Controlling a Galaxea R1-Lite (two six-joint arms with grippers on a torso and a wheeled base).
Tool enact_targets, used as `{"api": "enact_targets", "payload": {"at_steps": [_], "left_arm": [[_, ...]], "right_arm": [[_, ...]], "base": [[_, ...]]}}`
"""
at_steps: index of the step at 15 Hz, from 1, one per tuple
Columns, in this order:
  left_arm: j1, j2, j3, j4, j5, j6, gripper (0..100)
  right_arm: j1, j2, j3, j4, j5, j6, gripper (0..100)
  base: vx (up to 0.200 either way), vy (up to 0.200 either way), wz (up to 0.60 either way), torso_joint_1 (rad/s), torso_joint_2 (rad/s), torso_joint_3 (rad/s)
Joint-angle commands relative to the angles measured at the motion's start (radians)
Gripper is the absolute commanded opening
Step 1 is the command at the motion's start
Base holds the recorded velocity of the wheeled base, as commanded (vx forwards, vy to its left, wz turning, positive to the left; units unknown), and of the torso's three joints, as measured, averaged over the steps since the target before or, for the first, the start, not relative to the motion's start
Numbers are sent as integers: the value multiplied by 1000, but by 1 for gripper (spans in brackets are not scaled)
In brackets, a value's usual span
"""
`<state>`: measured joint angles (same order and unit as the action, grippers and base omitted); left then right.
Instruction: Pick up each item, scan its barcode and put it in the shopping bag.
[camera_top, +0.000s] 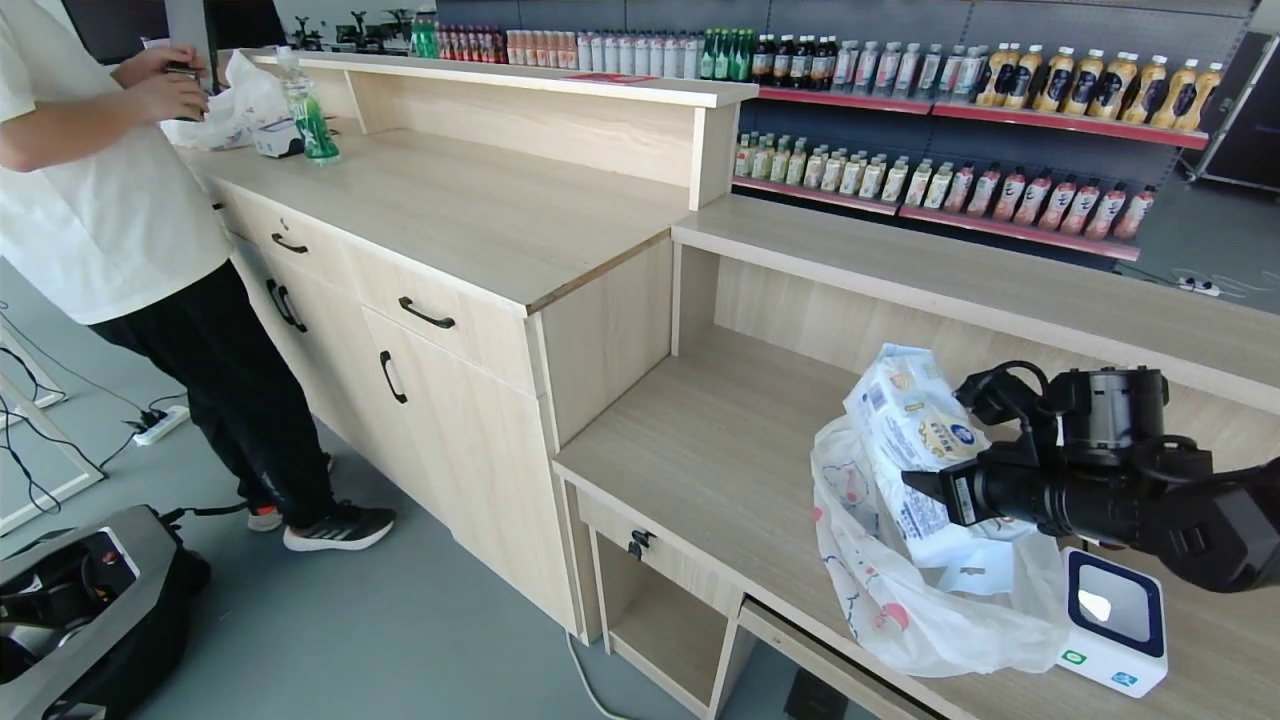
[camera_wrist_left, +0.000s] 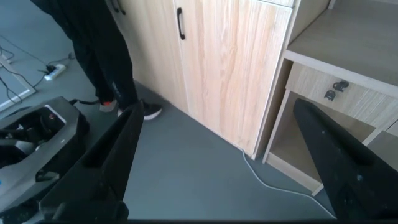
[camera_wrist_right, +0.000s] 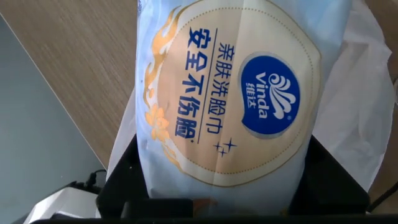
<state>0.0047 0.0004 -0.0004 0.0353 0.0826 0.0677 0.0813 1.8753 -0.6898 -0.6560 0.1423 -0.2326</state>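
Right claw (camera_top: 925, 487): clenched on the tissue pack (camera_top: 905, 420), one finger on each side of the pack. In the right wrist view the pack (camera_wrist_right: 224, 99) lies between the two dark fingers (camera_wrist_right: 121, 186), printed face toward the camera.

Tissue pack: tilted, its lower end inside the open mouth of the shopping bag (camera_top: 900, 610) and its upper end standing out above the bag rim. White bag plastic (camera_wrist_right: 367, 81) shows behind the pack.

Shopping bag: white, printed, crumpled. It rests on the lower worktop (camera_top: 720, 440), close to the front edge.

Scanner (camera_top: 1115, 620): white cube with a dark blue top frame. It stands on the same worktop, just beside the bag, on the robot's right.

Left claw (camera_wrist_left: 217, 115): released, fingers spread wide, nothing between them. It hangs over the grey floor (camera_wrist_left: 199, 168), in front of the cabinet door (camera_wrist_left: 230, 56).

Further out: a green bottle (camera_top: 312, 115) stands on the higher worktop (camera_top: 450, 200). Rows of drink bottles fill the wall shelves (camera_top: 940, 105) behind.
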Motion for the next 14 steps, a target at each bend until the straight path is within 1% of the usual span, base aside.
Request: {"api": "enact_targets", "payload": {"at_steps": [1,3,9,10,12,14], "left_arm": [[0,0,0,0,0,0,100],[1,0,0,0,0,0,100],[0,0,0,0,0,0,100],[1,0,0,0,0,0,100],[0,0,0,0,0,0,100],[1,0,0,0,0,0,100]], "right_arm": [[0,79,-11,-14,0,-1,0],[2,113,-19,-31,0,1,0],[18,148,-19,-24,2,-2,0],[23,159,-20,-25,2,-10,0],[23,174,-13,-21,2,-68,0],[23,177,-14,-17,2,-80,0]], "base": [[0,0,0,0,0,0],[0,0,0,0,0,0],[0,0,0,0,0,0],[0,0,0,0,0,0],[0,0,0,0,0,0],[0,0,0,0,0,0]]}}
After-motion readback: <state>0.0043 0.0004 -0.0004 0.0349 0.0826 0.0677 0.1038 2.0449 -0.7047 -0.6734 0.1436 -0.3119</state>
